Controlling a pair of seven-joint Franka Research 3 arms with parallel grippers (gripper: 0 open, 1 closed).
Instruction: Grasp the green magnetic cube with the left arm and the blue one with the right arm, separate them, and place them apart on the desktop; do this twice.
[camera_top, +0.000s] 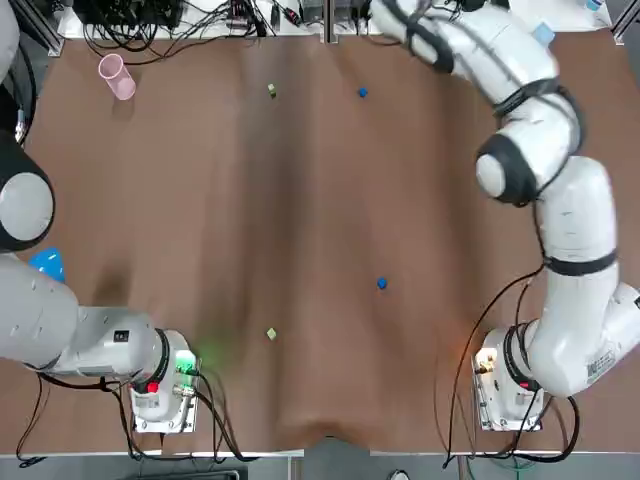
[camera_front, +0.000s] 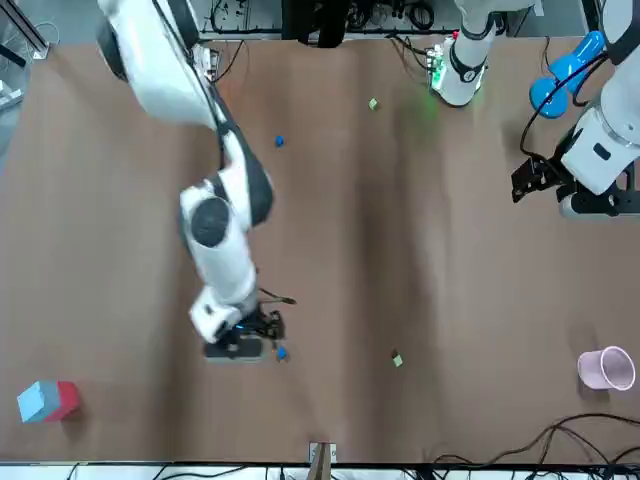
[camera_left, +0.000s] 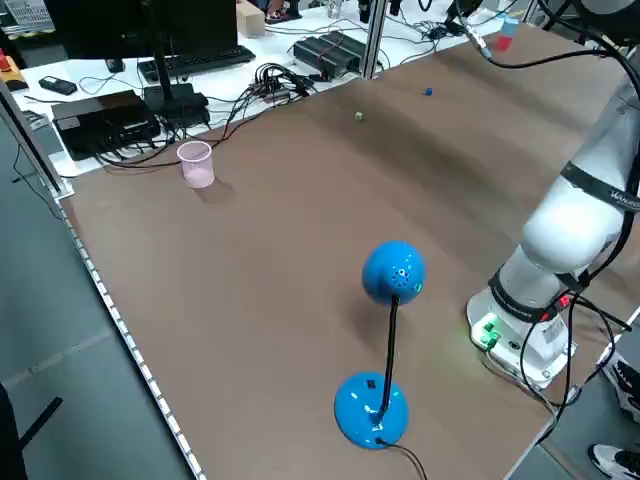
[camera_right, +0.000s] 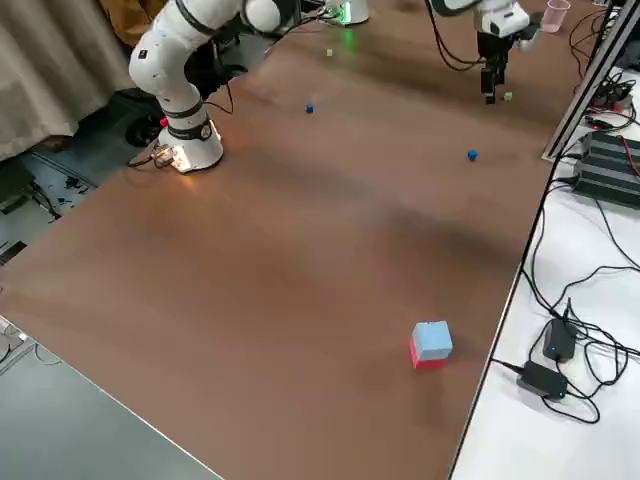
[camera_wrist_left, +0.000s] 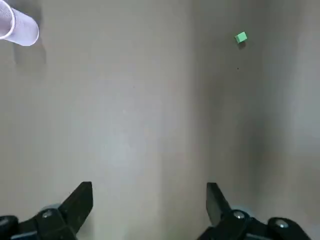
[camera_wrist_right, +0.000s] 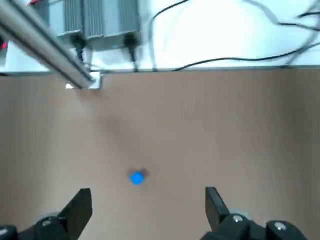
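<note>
1. One pink cup (camera_top: 116, 77) — upright near the far left corner of the table (camera_top: 300, 200), mouth up, only its own pink bottom visible inside.
2. Two green cubes: far green cube (camera_top: 272, 91) toward the far edge, near green cube (camera_top: 271, 334) close to the robot's edge, left of centre.
3. Two blue cubes: far blue cube (camera_top: 362, 93) level with the far green cube but well apart from it, near blue cube (camera_top: 381, 284) mid-table, right of centre.
4. One blue-and-red block (camera_front: 47, 400) at the far right corner; one blue ball-topped stand (camera_left: 390, 280) by the left edge.
5. Left gripper (camera_wrist_left: 149, 189) raised over the left side, jaws spread wide, gripping nothing.
6. Right gripper (camera_wrist_right: 145, 192) over the far edge — jaws spread, far blue cube just ahead of the fingertips, apart from them.
</note>
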